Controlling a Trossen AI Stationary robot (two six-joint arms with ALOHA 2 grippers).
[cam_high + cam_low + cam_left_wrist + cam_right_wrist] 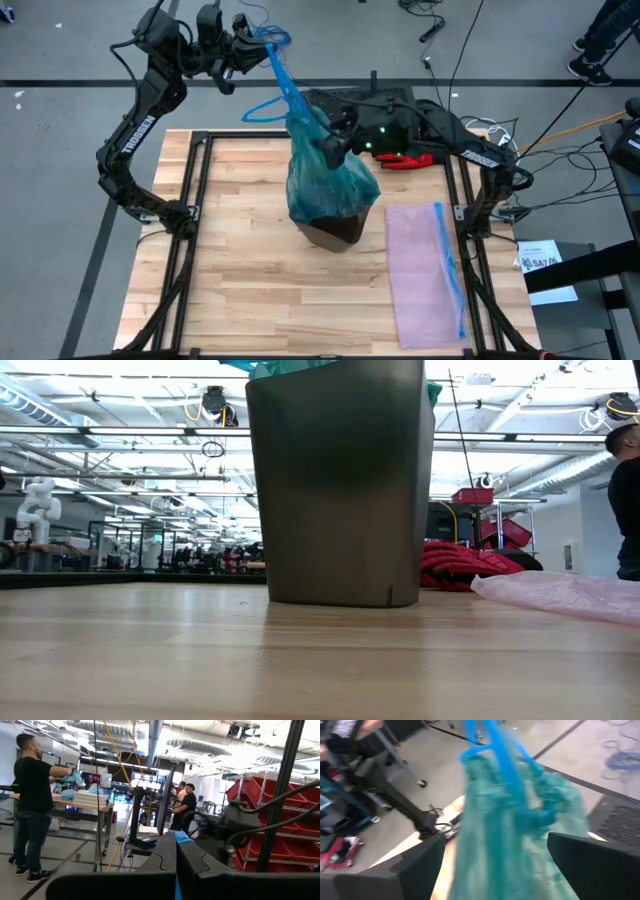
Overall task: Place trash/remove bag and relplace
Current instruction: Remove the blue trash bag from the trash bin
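Note:
The teal-green bag (330, 180) stands bunched up out of the dark bin (340, 480), which rests on the table's middle. Only the bag's edge (290, 368) shows above the bin rim in the low view. Its blue tie handle (285, 75) runs up and away to my left gripper (258, 40), raised beyond the table's far edge and shut on it. My right gripper (335, 140) is open at the bag's gathered neck (520, 825), a finger on either side. The trash is hidden inside the bag. My left gripper pinches the blue tie handle near its free end (180, 838) between its two shut fingers. The strap runs taut, slanting down from the fingers to the bag's neck. The bag hangs below it with its lower part in the bin. My right gripper stands with its fingers (420, 865) on either side of the bag's neck; whether they touch the plastic cannot be told.
A pale pink bag with a blue strip (425, 270) lies flat on the table's right side (560, 595). A red glove (405, 160) lies at the far edge behind the bin. Bare wood (240, 260) lies left of the bin. People stand in the room beyond.

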